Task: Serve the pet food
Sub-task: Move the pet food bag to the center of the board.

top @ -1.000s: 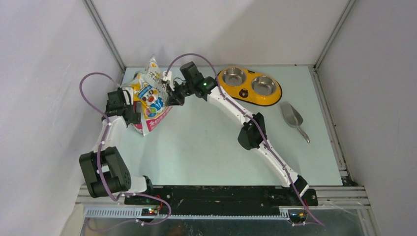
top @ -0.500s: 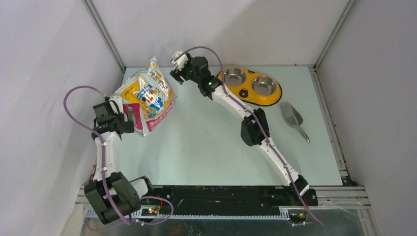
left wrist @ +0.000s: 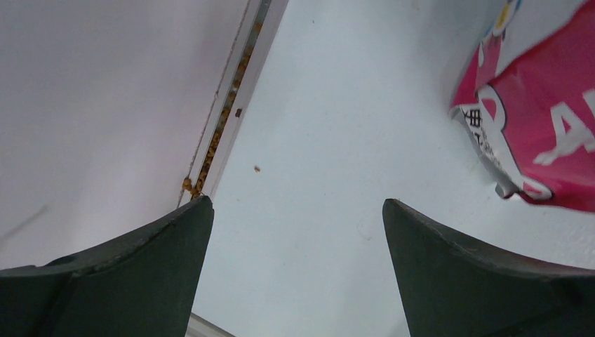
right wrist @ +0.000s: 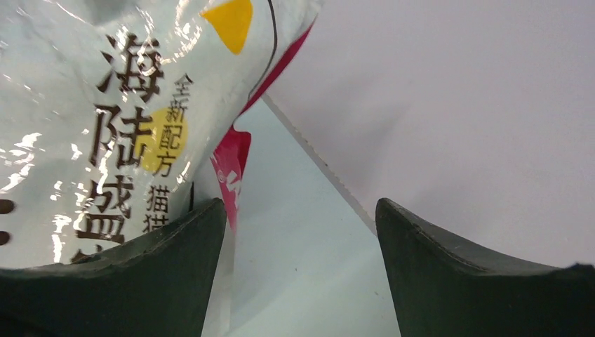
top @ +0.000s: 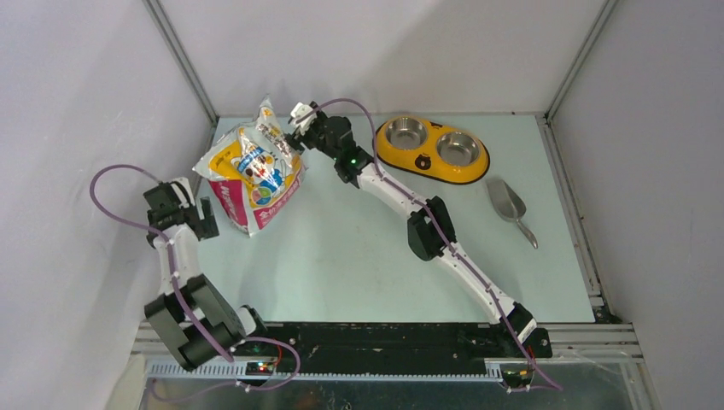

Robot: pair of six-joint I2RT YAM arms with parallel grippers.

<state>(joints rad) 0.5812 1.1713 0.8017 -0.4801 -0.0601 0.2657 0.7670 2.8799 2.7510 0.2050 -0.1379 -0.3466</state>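
Observation:
The glossy bag [top: 252,171], printed with a cartoon cat, stands tilted at the table's far left. The pet food is hidden inside it. My right gripper [top: 297,128] hovers open at the bag's upper right corner. In the right wrist view its left finger [right wrist: 140,267] is right beside the bag [right wrist: 105,126], and nothing lies between the fingers of this gripper [right wrist: 299,200]. My left gripper [top: 201,219] is open to the left of the bag, apart from it. The left wrist view has bare table between the fingers of the left gripper [left wrist: 296,200] and the bag's pink bottom [left wrist: 540,140] at the upper right.
A yellow double-bowl feeder [top: 423,161] with two steel bowls sits at the far middle-right. A grey metal scoop [top: 510,205] lies to the right of it. The left wall runs close to the left arm, and small brown bits [left wrist: 189,184] lie in the seam at its foot.
My right gripper has opened and let go of the bag, lifting to its upper right corner. The left arm has drawn back to the left, away from the bag.

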